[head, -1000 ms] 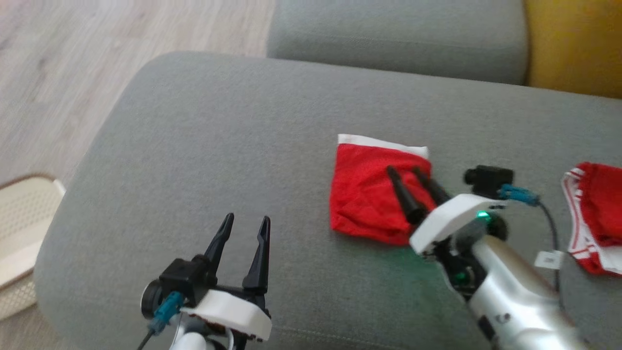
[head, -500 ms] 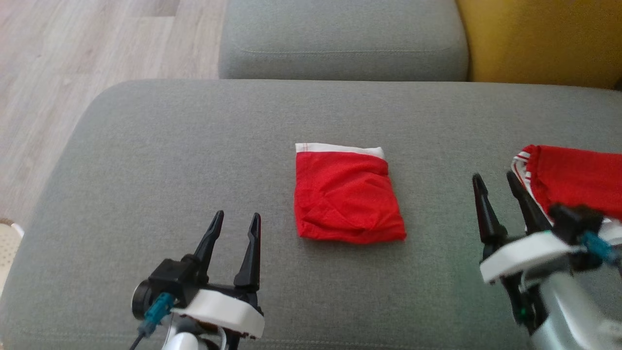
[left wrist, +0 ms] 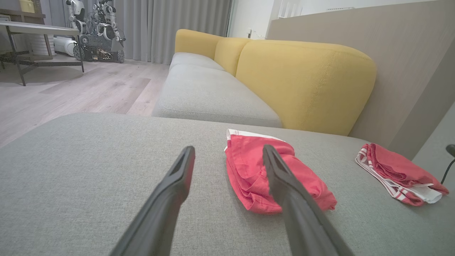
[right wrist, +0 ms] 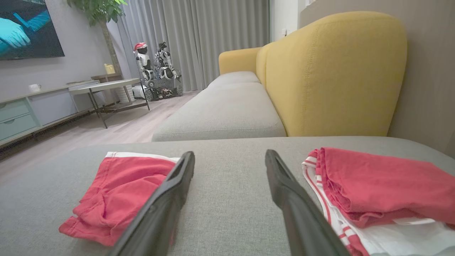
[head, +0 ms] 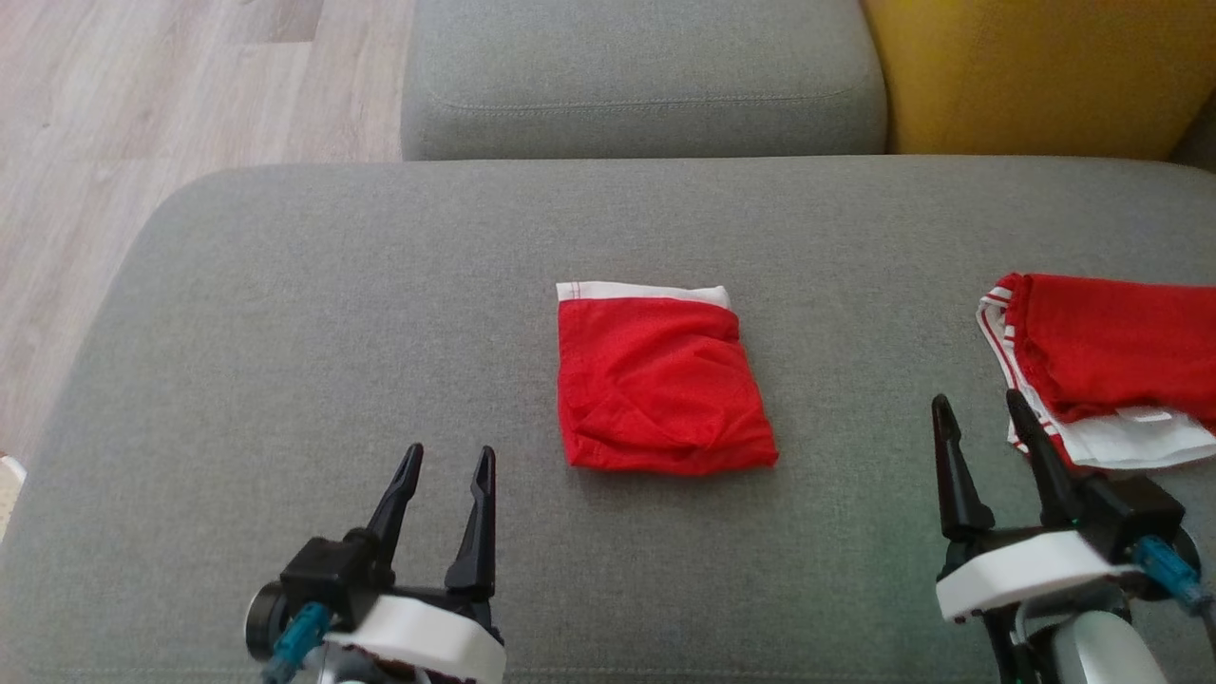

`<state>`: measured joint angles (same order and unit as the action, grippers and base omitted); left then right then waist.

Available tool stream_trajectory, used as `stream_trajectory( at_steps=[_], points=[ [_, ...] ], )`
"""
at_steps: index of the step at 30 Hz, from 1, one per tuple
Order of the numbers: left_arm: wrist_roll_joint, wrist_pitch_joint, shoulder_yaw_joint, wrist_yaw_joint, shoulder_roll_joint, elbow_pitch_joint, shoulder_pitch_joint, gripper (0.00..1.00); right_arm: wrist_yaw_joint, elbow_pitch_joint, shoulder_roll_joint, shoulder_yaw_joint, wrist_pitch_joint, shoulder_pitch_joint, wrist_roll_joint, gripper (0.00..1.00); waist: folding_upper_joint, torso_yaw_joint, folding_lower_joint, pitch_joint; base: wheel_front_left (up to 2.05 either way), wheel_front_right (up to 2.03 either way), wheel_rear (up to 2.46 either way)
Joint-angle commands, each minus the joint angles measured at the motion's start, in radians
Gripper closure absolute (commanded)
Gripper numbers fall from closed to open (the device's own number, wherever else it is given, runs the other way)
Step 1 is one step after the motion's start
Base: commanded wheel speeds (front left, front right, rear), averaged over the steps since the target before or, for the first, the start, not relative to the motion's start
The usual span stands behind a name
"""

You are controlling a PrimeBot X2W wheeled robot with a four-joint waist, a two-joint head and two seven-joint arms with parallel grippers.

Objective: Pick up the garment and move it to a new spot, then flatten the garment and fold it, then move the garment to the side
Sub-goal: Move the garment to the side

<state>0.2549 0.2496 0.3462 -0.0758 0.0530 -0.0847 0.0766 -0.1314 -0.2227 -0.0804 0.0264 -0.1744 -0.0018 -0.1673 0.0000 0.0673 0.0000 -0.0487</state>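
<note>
The folded red garment (head: 660,385) is laid flat near the middle of the grey sofa seat (head: 285,332), with its white band turned to the far side. It is touched by neither gripper.

The left gripper (head: 449,451) is held over the near left of the seat, apart from the garment. Its jaws are spread wide and nothing is held between them. The right gripper (head: 978,399) is held over the near right, and its jaws are likewise spread wide and empty.

A second red garment (head: 1111,356), edged with white and red stripes, lies folded at the right edge of the seat, just beyond the right gripper. In the right wrist view bare seat is seen between the jaws, with the folded red garment (right wrist: 117,188) to their left and the second red garment (right wrist: 376,185) to their right.

A further grey cushion (head: 646,76) and a yellow backrest (head: 1026,76) are seen on the far side, and a wooden floor (head: 142,95) at the far left.
</note>
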Motion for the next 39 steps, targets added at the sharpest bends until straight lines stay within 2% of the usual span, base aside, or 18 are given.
stream_trajectory(
  at_steps=[1, 8, 14, 27, 37, 38, 39],
  points=[
    [-0.011, 0.012, -0.031, -0.002, -0.003, 0.041, -0.045, 0.00, 0.001, 0.051, -0.001, 0.017, 0.010, -0.014, 0.014, 0.00, 0.0000, 0.004, 0.0000, 0.002, 0.00, 0.00, 0.00],
    [-0.011, 0.012, -0.016, 0.000, -0.003, 0.049, -0.063, 0.00, 0.001, 0.065, 0.004, 0.034, 0.062, -0.035, 0.022, 0.00, 0.0000, 0.027, 0.0000, 0.034, 0.00, 0.00, 0.00],
    [-0.015, 0.012, 0.003, 0.004, -0.003, 0.046, -0.082, 0.00, 0.001, 0.023, -0.002, 0.068, 0.115, -0.108, -0.033, 0.00, 0.0000, 0.056, 0.0000, 0.087, 0.00, 0.00, 0.00],
    [-0.011, 0.012, 0.056, -0.002, -0.003, 0.036, -0.160, 0.00, 0.001, -0.277, -0.020, 0.111, 0.262, -0.357, -0.261, 0.00, 0.0000, 0.160, 0.0000, 0.203, 0.00, 0.00, 0.00],
    [-0.005, 0.012, 0.073, -0.013, -0.003, 0.038, -0.177, 0.00, 0.001, -0.464, -0.026, 0.150, 0.290, -0.468, -0.351, 0.00, 0.0000, 0.205, 0.0000, 0.228, 0.00, 0.00, 0.00],
    [-0.005, 0.012, 0.073, -0.014, -0.003, 0.038, -0.178, 0.00, 0.001, -0.478, -0.027, 0.163, 0.294, -0.475, -0.354, 0.08, 0.0000, 0.206, 0.0000, 0.229, 0.00, 0.00, 0.00],
    [-0.005, 0.012, 0.073, -0.015, -0.003, 0.038, -0.179, 0.00, 0.001, -0.490, -0.031, 0.177, 0.294, -0.482, -0.353, 0.68, 0.0000, 0.206, 0.0000, 0.229, 0.00, 0.00, 0.00]
  ],
)
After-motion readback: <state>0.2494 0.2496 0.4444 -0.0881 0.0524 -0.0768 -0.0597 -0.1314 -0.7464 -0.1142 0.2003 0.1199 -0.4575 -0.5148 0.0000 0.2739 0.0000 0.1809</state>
